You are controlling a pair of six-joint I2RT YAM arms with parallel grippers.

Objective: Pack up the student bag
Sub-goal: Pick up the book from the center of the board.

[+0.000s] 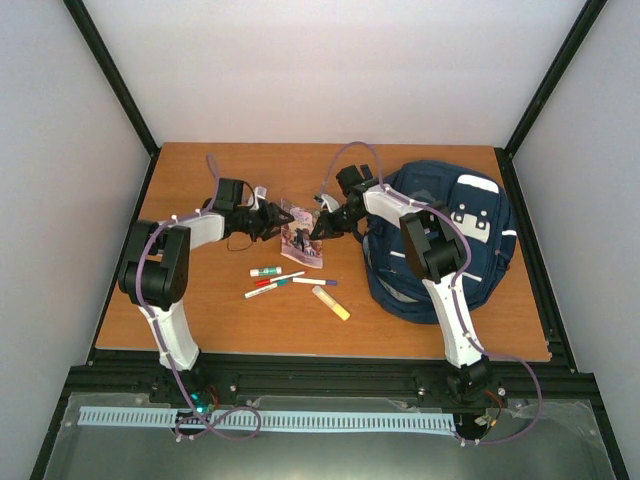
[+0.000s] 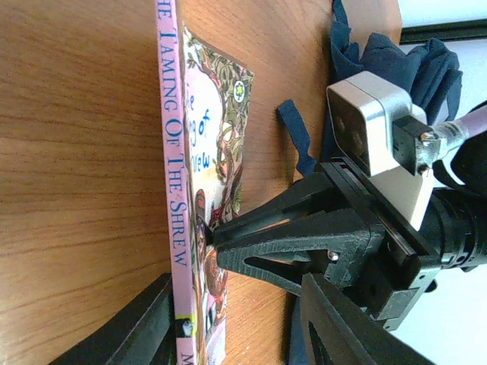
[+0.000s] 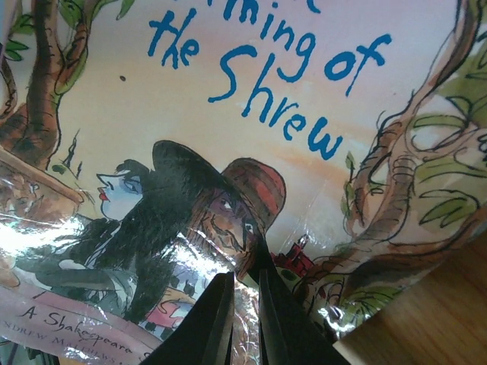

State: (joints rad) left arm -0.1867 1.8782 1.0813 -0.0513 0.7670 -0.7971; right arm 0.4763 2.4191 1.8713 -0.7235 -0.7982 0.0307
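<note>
The student bag (image 1: 450, 235), a navy backpack with white patches, lies at the right of the table; its fabric (image 2: 388, 65) shows in the left wrist view. A paperback, "The Taming of the Shrew" (image 1: 303, 244), is tilted up between both grippers. My left gripper (image 1: 283, 216) (image 2: 236, 308) is open astride it: one finger by the pink spine (image 2: 172, 190), the other apart from the cover. My right gripper (image 1: 321, 229) (image 3: 242, 275) is shut, with its tips (image 2: 219, 237) pressed against the illustrated cover (image 3: 251, 114).
In front of the book lie a green-capped marker (image 1: 265, 271), three thin pens (image 1: 270, 288) (image 1: 315, 281) and a yellow bar (image 1: 331, 302). A loose navy strap (image 2: 295, 133) lies on the wood beside the book. Black frame rails edge the table.
</note>
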